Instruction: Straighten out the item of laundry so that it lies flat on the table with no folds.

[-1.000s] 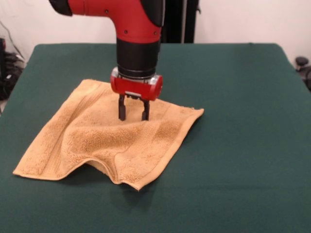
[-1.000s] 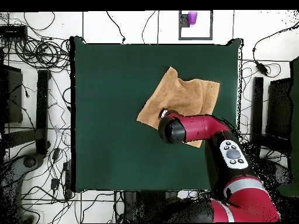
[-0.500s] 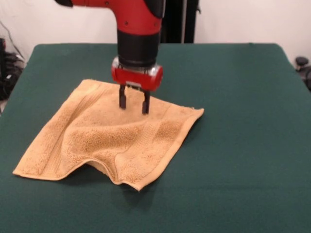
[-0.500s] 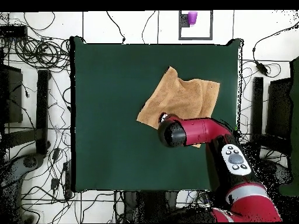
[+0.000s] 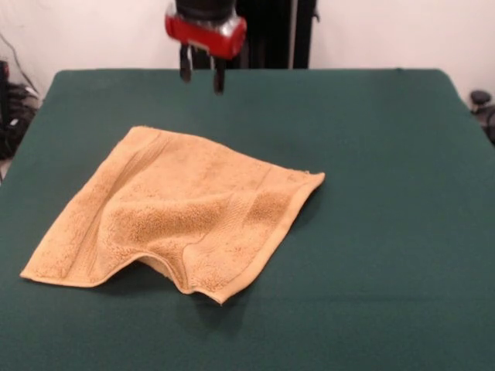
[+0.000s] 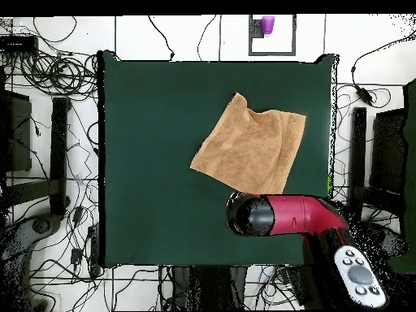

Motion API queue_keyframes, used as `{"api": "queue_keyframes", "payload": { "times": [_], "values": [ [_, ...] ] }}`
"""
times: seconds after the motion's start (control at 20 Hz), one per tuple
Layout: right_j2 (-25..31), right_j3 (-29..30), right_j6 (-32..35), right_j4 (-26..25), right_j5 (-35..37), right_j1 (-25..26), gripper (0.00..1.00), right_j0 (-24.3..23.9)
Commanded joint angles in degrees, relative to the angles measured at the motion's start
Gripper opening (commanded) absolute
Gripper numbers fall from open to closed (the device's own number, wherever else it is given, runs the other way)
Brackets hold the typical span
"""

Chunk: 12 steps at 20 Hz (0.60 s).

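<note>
Lifted clear since a second ago, the pincer (image 5: 202, 77) now hangs high over the counter's (image 5: 387, 193) far part, well apart from the towel (image 5: 182, 212), fingers spread and holding nothing. Seen from overhead, the arm (image 6: 280, 215) has drawn back off the cloth toward the counter's edge. Unchanged, the towel lies where it was (one near edge humped up in a fold).

red arm (image 6: 302, 214), black wrist, dark hand (image 5: 201, 72)
</note>
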Motion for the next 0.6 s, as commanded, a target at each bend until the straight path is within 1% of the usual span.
{"api": "queue_keyframes", "payload": {
  "times": [0.05, 0.1, 0.35, 0.5, 0.6],
  "values": [
    [7.02, 9.87, -11.61, -0.52, 6.10, -5.10, 1.00, 0.16],
    [6.84, 8.95, -11.19, -1.30, 6.01, -4.46, 1.00, 0.54],
    [6.81, 8.00, -9.53, -2.74, 3.43, -5.01, 1.00, 1.16],
    [7.74, 7.03, -8.79, -2.02, 1.99, -4.90, 1.00, 0.68],
    [8.02, 7.43, -8.83, -0.69, 3.95, -5.96, 1.00, 0.51]
  ]
}}
